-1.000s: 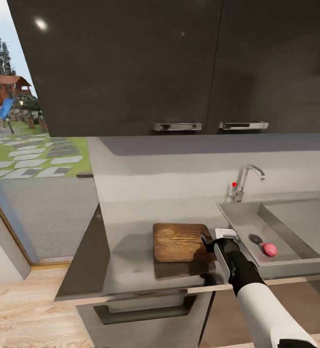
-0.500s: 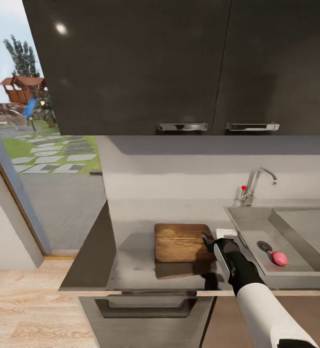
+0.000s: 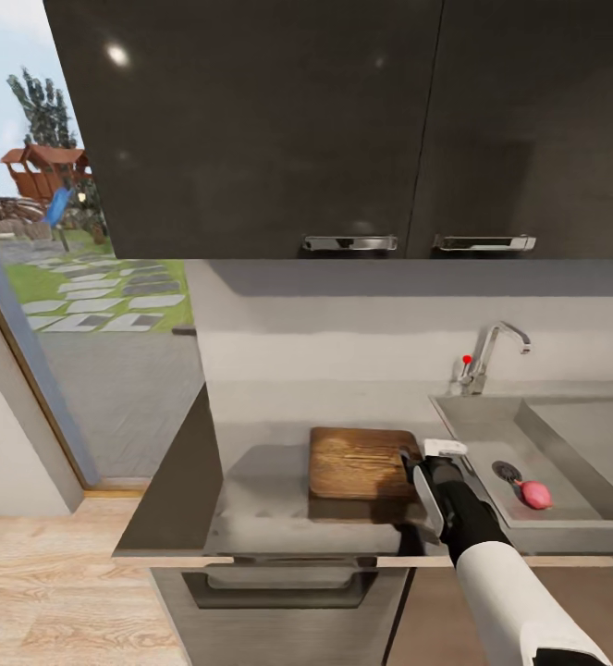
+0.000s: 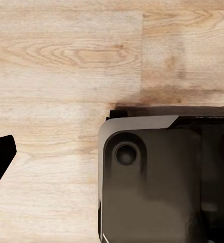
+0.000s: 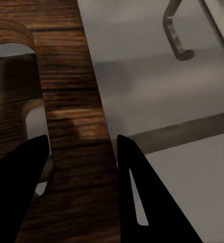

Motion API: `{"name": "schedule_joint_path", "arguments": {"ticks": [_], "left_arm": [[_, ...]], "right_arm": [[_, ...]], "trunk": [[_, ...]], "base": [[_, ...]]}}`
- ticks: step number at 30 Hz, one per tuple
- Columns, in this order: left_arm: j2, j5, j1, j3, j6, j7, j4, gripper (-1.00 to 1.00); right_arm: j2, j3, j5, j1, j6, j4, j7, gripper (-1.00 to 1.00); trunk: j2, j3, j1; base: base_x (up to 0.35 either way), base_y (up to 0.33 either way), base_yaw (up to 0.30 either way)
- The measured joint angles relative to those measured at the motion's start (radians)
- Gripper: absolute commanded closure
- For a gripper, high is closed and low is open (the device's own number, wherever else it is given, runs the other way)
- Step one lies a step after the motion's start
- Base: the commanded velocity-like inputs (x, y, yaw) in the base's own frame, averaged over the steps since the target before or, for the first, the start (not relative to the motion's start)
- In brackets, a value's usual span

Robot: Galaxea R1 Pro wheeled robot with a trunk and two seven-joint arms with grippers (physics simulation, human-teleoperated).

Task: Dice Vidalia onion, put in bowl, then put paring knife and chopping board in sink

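Chopping board (image 3: pixel 363 462) pinched at its slotted end by my right tool (image 3: pixel 415 462)
My right tool's two fingers (image 5: pixel 137 202) straddle the board's end strip beside the slot, the board just above the grey bench (image 3: pixel 260 504) left of the sink (image 3: pixel 491 430); the onion (image 3: pixel 535 494) lies in the basin by the drain

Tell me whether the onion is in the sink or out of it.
In. The onion lies on the sink floor beside the round drain, apart from the board.
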Motion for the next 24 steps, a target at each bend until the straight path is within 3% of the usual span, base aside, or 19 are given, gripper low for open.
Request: {"name": "schedule_joint_path", "arguments": {"ticks": [24], "left_arm": [[0.000,0.000,0.000,0.000,0.000,0.000,-0.002,-1.00]], "right_arm": [[-0.006,0.001,-0.001,0.000,-0.008,0.038,-0.045,1.00]], "trunk": [[0.000,0.000,0.000]], "base": [[0.006,-0.024,0.000]]}}
